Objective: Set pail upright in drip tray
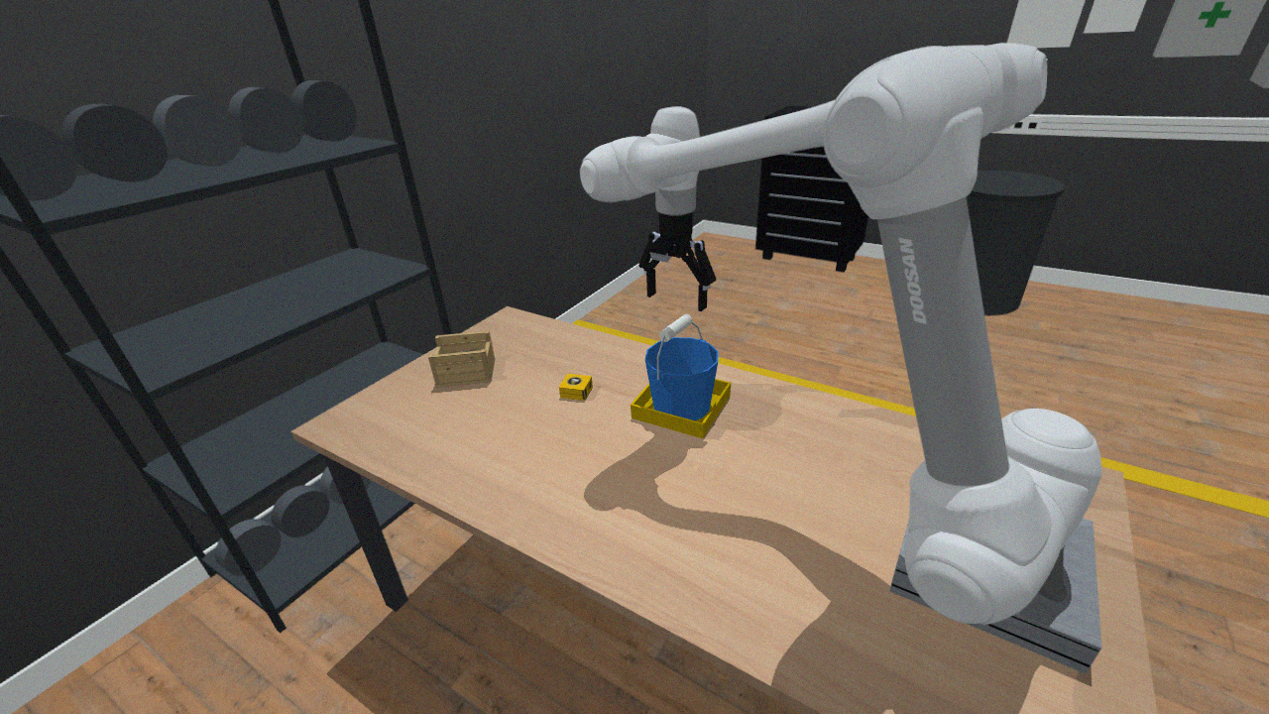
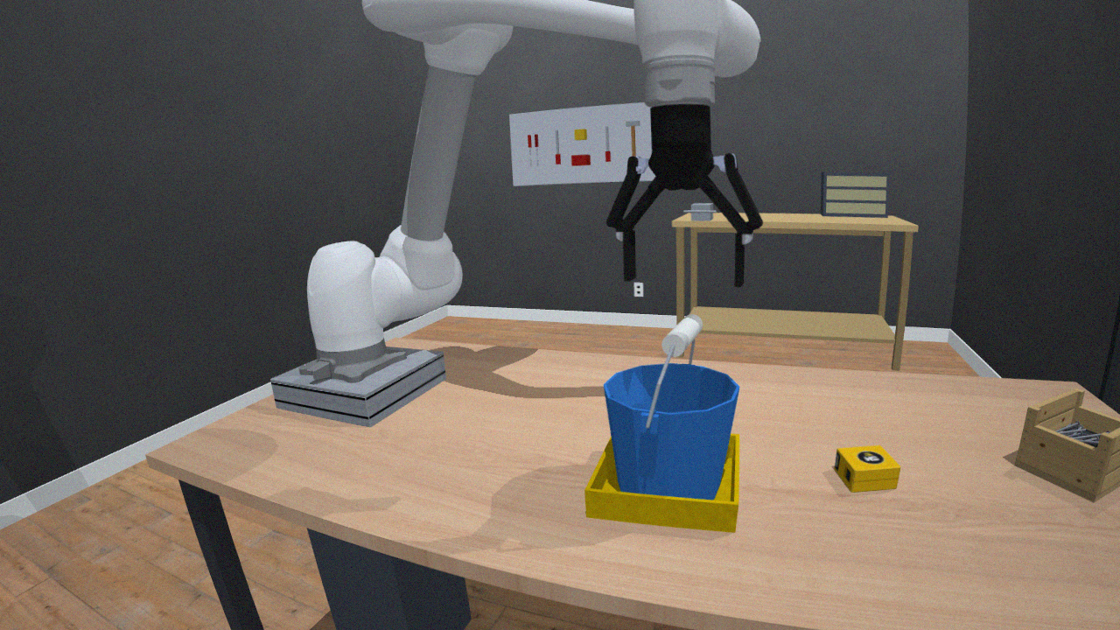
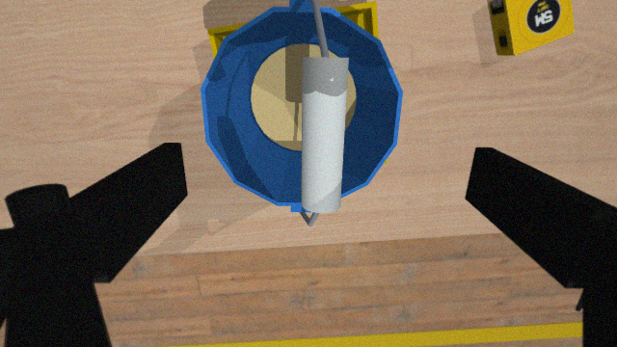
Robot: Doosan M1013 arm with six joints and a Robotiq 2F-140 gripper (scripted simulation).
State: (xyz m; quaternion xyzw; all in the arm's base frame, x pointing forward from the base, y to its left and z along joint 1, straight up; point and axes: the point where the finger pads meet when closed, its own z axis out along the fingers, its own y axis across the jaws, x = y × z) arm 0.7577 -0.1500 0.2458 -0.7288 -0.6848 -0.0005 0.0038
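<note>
The blue pail (image 1: 680,377) stands upright inside the yellow drip tray (image 1: 678,417) near the table's far edge. It also shows in the exterior view (image 2: 672,429), in the tray (image 2: 664,497), and from above in the wrist view (image 3: 301,111). Its wire bail stands up with the white grip (image 2: 681,336) on top, seen in the wrist view too (image 3: 323,135). My gripper (image 2: 682,272) is open and empty, straight above the grip and clear of it. It appears in the top view (image 1: 676,297) and its fingers frame the wrist view (image 3: 325,193).
A small yellow box (image 2: 865,467) lies right of the tray. A wooden crate (image 2: 1069,442) sits at the table's far right. The arm's base (image 2: 358,381) stands at the left end. A dark shelf rack (image 1: 177,310) stands beside the table.
</note>
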